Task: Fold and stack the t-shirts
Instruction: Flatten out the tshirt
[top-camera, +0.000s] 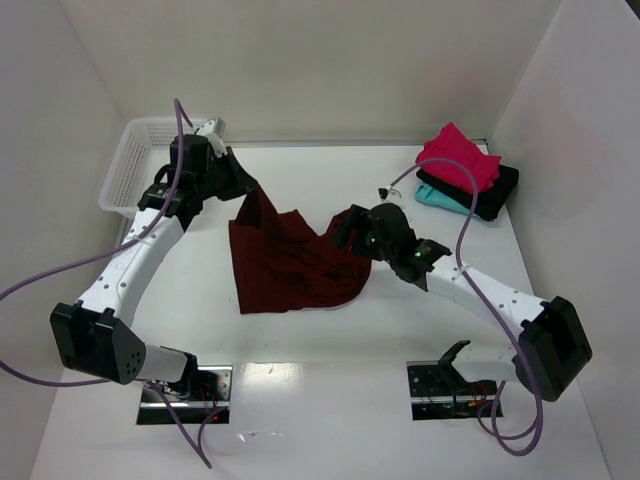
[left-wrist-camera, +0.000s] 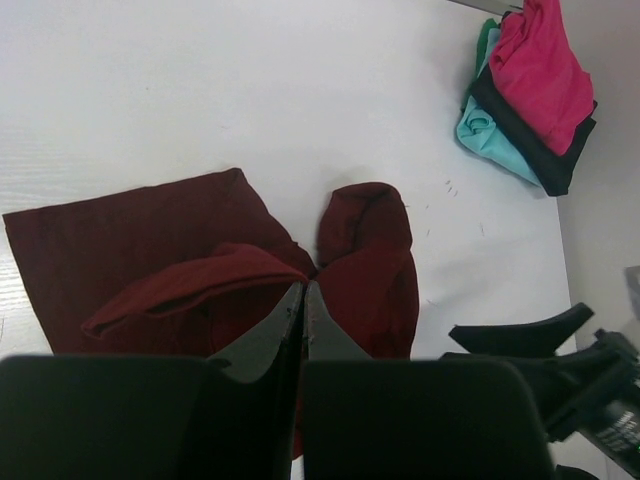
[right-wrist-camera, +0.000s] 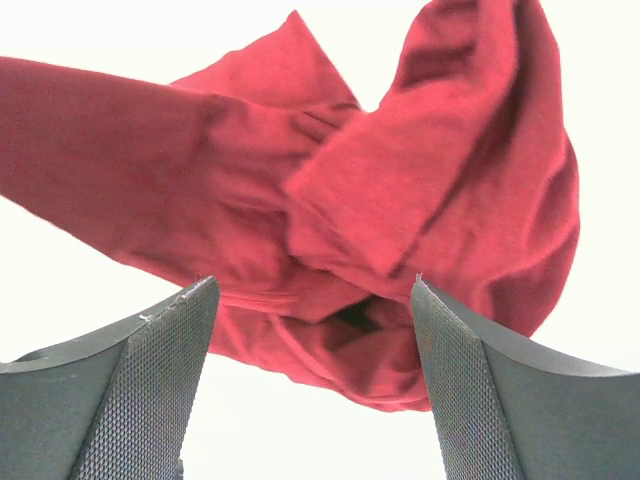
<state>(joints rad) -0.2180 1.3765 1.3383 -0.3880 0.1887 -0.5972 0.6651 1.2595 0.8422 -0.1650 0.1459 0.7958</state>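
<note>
**On the counter: one floppy maroon shirt, held up by a corner**

At the far left of the counter (top-camera: 300, 165) stands a white basket (top-camera: 125, 170). Just beside it, the left claw (top-camera: 252, 188) is pinched tight on one corner of the maroon t-shirt (top-camera: 285, 265) and holds that corner up. The rest of the shirt hangs down and lies bunched in the middle of the counter, with folds and a rolled-up bit on its right side.

Next comes the right claw (top-camera: 345, 228). Its two fingers stand wide apart, right at the shirt's right edge. Cloth sits in front of them, but they are not squeezing it.

At the far right, well apart from the maroon shirt, is a small pile of folded shirts. A pink-red t-shirt (top-camera: 458, 155) is on top, a black t-shirt (top-camera: 497, 188) is under it, and a teal t-shirt (top-camera: 438, 199) pokes out at the bottom.

I think the maroon shirt is light and very soft. It will sag and crumple wherever nobody holds it, and it will not break. One claw alone cannot spread it flat. A good place to grab looks like another corner or the hem, pinching a thin edge, so both claws can pull it smooth. Grabbing the thick bunch would likely catch many layers at once.
</note>
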